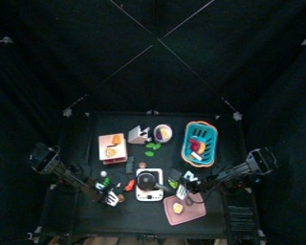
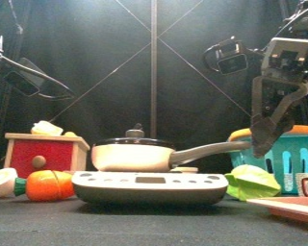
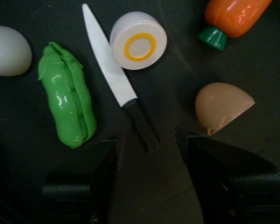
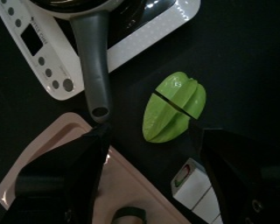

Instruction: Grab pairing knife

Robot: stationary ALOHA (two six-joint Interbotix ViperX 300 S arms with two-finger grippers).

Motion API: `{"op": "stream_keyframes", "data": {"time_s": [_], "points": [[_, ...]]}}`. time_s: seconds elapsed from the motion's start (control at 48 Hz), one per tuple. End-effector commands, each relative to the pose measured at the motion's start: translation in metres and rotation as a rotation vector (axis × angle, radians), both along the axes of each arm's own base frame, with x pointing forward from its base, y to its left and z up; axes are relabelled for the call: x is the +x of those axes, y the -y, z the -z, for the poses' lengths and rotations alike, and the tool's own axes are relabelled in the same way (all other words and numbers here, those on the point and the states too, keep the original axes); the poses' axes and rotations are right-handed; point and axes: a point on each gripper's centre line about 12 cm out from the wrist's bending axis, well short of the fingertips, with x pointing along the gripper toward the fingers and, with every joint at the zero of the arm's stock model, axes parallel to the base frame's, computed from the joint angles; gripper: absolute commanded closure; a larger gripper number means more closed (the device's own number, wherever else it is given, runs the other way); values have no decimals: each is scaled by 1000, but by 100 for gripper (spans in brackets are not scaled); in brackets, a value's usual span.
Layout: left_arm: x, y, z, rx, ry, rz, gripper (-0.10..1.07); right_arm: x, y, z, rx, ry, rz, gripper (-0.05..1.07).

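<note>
Paring knife (image 3: 116, 74), white blade, black handle: flat on the black table, not grasped.

Left gripper (image 3: 146, 156) over the handle end, jaws spread wide, empty. Around the knife: green pea pod (image 3: 66, 94) at 9 o'clock, halved egg (image 3: 139, 40) at 1 o'clock, brown eggshell (image 3: 222, 106) at 3 o'clock, carrot (image 3: 233, 14) beyond. Right gripper (image 4: 154, 153) released, jaws apart, above the green star fruit (image 4: 174, 107) by the pan handle (image 4: 94, 66).

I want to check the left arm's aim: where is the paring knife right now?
The paring knife shows in the left wrist view, flat on the table just ahead of the open left gripper, between the green pea pod and the halved egg.
</note>
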Motion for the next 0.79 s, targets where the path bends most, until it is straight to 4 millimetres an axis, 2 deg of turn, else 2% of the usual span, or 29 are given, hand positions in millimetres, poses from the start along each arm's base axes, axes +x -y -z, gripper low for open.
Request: {"op": "stream_keyframes", "data": {"time_s": [0.0,0.375,0.771], "points": [[3,2,2,-22,20,-2,12,6,-2,-9,10,31,-1,3],[-5,-2,21,-35,8,-28,14,6,-2,-8,9,27,-1,3],[-1,-3,25,-55,36,-24,44,6,-1,-8,9,27,2,3]]}}
